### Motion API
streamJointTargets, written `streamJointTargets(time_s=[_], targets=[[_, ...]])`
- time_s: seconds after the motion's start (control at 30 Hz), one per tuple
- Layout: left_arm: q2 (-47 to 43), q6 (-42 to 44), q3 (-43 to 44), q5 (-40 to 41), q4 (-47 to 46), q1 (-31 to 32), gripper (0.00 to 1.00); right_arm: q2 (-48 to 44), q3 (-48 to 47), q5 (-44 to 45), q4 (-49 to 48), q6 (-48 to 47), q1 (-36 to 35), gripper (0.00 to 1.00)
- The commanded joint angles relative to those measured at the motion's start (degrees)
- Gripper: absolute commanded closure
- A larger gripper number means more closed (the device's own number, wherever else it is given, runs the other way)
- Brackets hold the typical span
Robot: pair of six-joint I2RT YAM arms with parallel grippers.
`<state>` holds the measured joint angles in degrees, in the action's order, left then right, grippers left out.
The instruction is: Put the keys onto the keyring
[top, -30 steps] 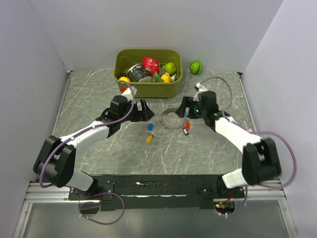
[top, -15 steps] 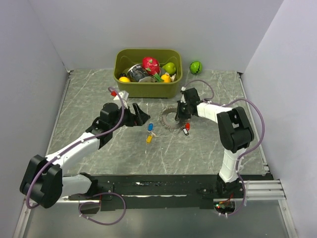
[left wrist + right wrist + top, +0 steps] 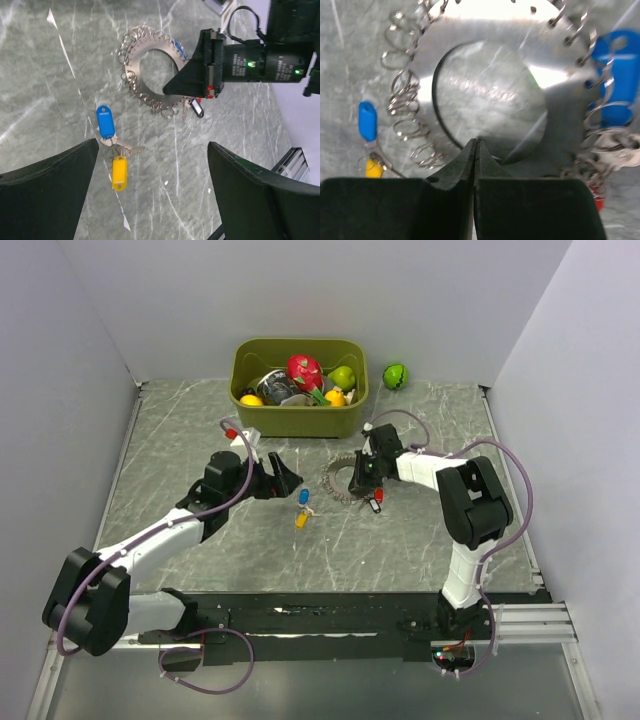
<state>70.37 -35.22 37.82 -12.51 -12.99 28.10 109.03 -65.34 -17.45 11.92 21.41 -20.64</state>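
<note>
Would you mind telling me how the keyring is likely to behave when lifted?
The keyring looks like a flat metal plate, so it is probably stiff. Its rim loops and the blue key among them would likely dangle and swing. Shiny metal may slip in a grip.

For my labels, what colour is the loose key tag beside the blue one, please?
Yellow plastic key tag; left wrist view.

Light: bright, even light is falling from above across the top view.
Shadows: soft shadows are pooling under the left arm (image 3: pixel 165 530) on the table (image 3: pixel 200 430).
Glare: the keyring (image 3: pixel 550 75) is flaring white across the upper half of the right wrist view.
Blur: the blue key (image 3: pixel 616 75) and wire loops (image 3: pixel 402 100) are smearing towards that view's edges.
Focus: fingers (image 3: pixel 50 195) of the left gripper (image 3: pixel 152 143) are showing dark and soft-edged, lower left wrist view.
</note>
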Motion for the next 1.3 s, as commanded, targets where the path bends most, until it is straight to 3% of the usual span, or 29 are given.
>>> streamJointTargets(time_s=[0.0,0.23,0.6,0.73,0.83,0.93,1.13,1.27], targets=[[1.17,-1.78,-1.43,-3.21,-3.7,0.03,0.04,-3.55,5.57,-5.75,0.21,3.72,-2.2,0.99],[0.12,-3.27,-4.95,-6.63,-8.36,0.12,0.04,-5.5,9.27,-8.21,-5.07,7.94,-3.97,0.99],[6.52,-1.52,-2.67,-12.44,-14.42,3.19,0.03,-14.54,7.33,-3.11,-3.57,5.4,-3.61,0.94],[10.74,1.82,-0.65,-19.82,-16.98,5.47,0.01,-18.06,11.36,-6.09,-6.81,2.68,-2.65,0.85],[13.3,4.19,1.55,-23.08,-16.71,7.23,0.06,-20.43,15.14,-10.92,-11.28,1.27,-1.95,0.7],[14.88,4.9,2.34,-23.87,-18.11,8.02,0.1,-21.41,17.34,-13.83,-14.37,0.65,-1.24,0.62],[19.27,6.21,5.24,-24.66,-17.25,8.29,0.22,-20.61,18.14,-19.63,-17.37,0.3,-0.36,0.58],[22.26,8.15,8.31,-23.88,-13.82,8.38,0.24,-19.57,17.97,-21.92,-18.95,-1.1,-0.45,0.53]])
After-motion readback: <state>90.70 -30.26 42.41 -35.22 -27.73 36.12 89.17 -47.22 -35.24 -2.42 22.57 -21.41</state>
